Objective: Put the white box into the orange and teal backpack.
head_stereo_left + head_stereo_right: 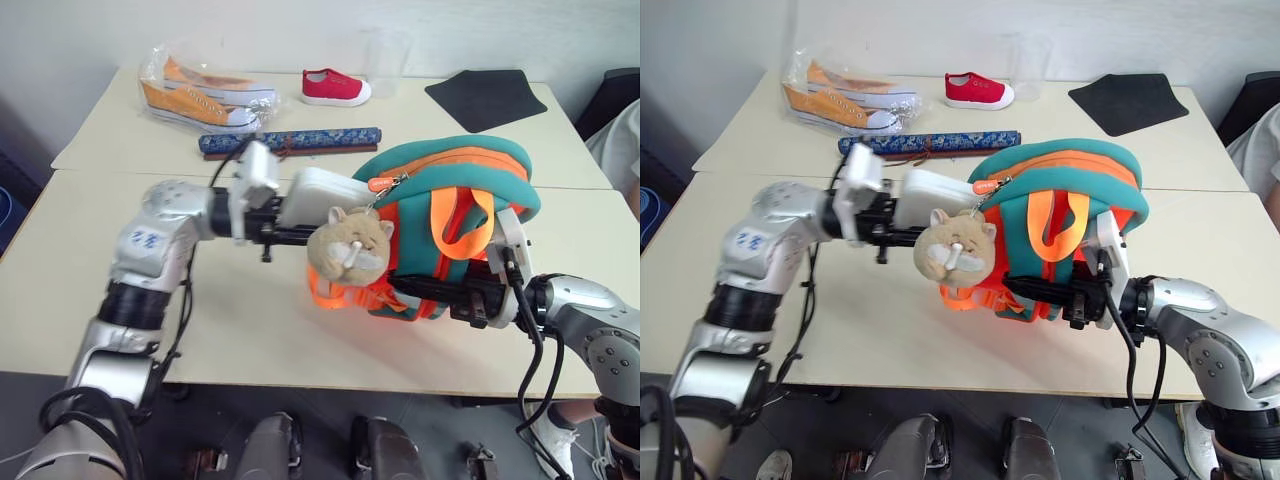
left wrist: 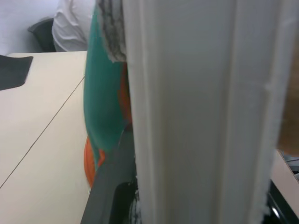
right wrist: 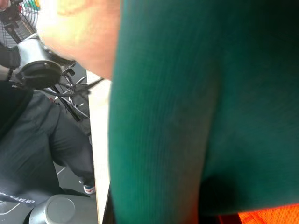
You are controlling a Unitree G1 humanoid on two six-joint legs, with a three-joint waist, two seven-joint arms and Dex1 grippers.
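Box (image 1: 318, 195): white, flat, raised off the surface (image 1: 90, 290), clamped at its near end in your left gripper (image 1: 285, 222) and held roughly level with its far end aimed at the backpack's (image 1: 450, 175) top, so it can slide in endwise; that end sits just beside the teal rim, whether it has crossed the opening you cannot tell. Backpack: teal shell, orange trim and straps (image 1: 460, 215), propped upright and tipped toward the box, its mouth turned to meet it. Your right gripper (image 1: 1040, 290): clenched on the backpack's lower orange front, judged to be steadying the bag so that the push of the box does not shove it away. Plush hamster (image 1: 350, 245): hangs from the zip pull (image 1: 385, 183) in front of the bag, directly below the box's far end and close against the left gripper; likely to snag or get in the way, so keep the box above it. Behind, well apart on the rear surface: blue patterned roll (image 1: 290, 141), bagged orange shoes (image 1: 200, 95), one red shoe (image 1: 336, 88), clear cup (image 1: 385, 62), dark mat (image 1: 485, 98). None stands in the path. A person's pale sleeve (image 1: 618, 145) shows at the right edge.
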